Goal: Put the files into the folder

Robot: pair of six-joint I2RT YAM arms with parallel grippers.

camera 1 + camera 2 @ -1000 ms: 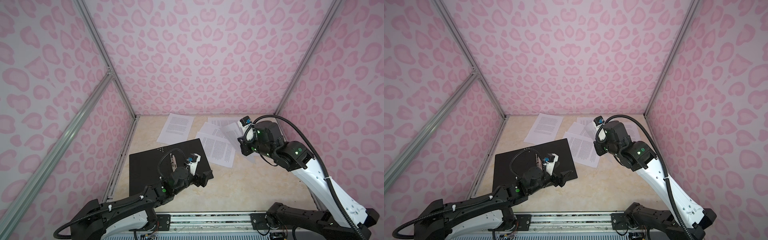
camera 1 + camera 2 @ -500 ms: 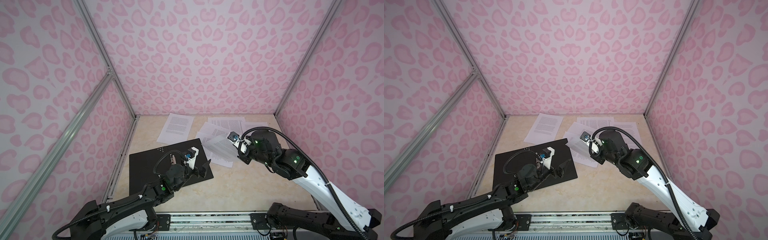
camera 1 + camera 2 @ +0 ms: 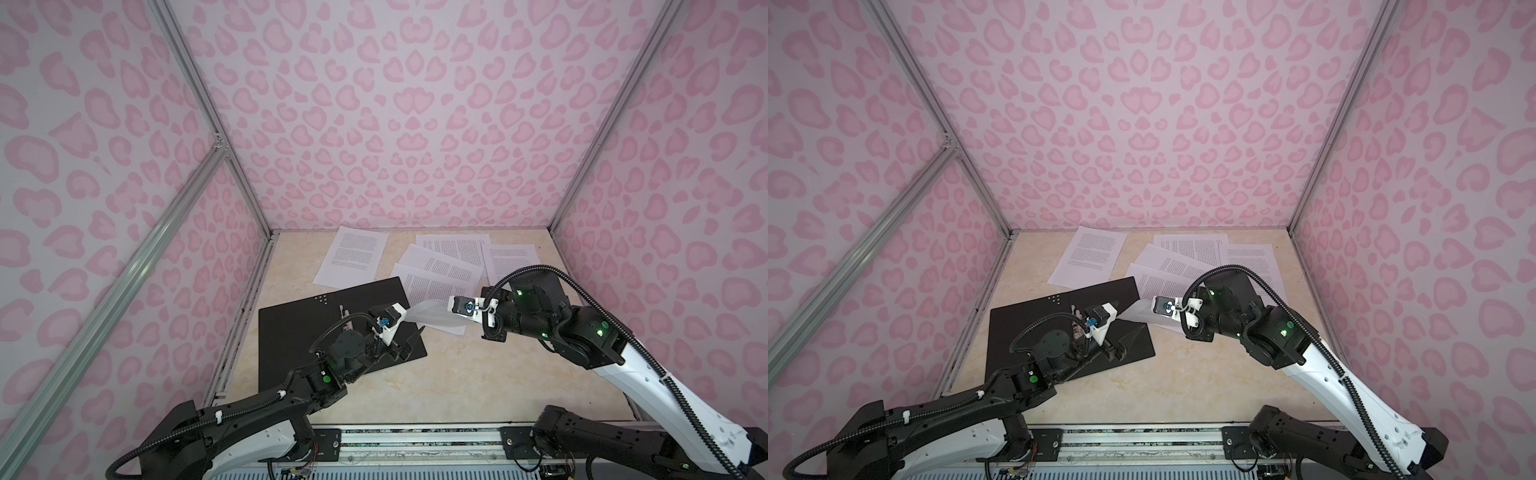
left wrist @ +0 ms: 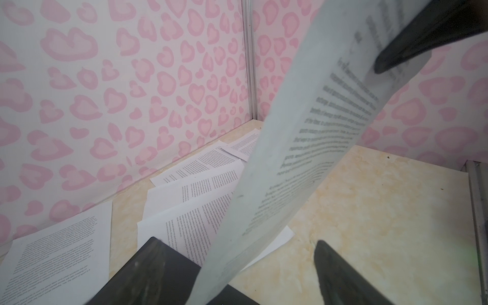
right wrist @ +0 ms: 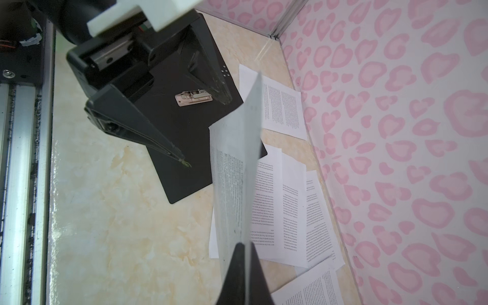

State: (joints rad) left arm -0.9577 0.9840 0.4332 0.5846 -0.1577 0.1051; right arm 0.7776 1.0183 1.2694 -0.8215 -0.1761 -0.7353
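Observation:
The folder [image 3: 291, 332] lies open on the left of the table, black inside up, its metal clip [image 5: 194, 98] bare. My right gripper [image 5: 244, 247] is shut on one edge of a printed sheet [image 3: 432, 313] from the files and holds it off the table, stretched towards the folder. My left gripper [image 4: 237, 243] hovers open over the folder's right edge. The sheet's free end [image 4: 317, 132] reaches in between its spread fingers [image 5: 184, 163], and neither finger presses on it. Several other files [image 3: 353, 259] lie flat at the back, some overlapping [image 3: 440, 270].
Pink patterned walls close in the back and both sides, with aluminium posts [image 3: 249, 199] at the corners. A metal rail [image 3: 415, 436] runs along the front edge. Bare marble tabletop [image 3: 457, 374] lies between the two arms.
My right gripper has carried the sheet from the back right, leftward and down, towards the folder. My left gripper has turned to face the sheet, whose end now lies between its fingers.

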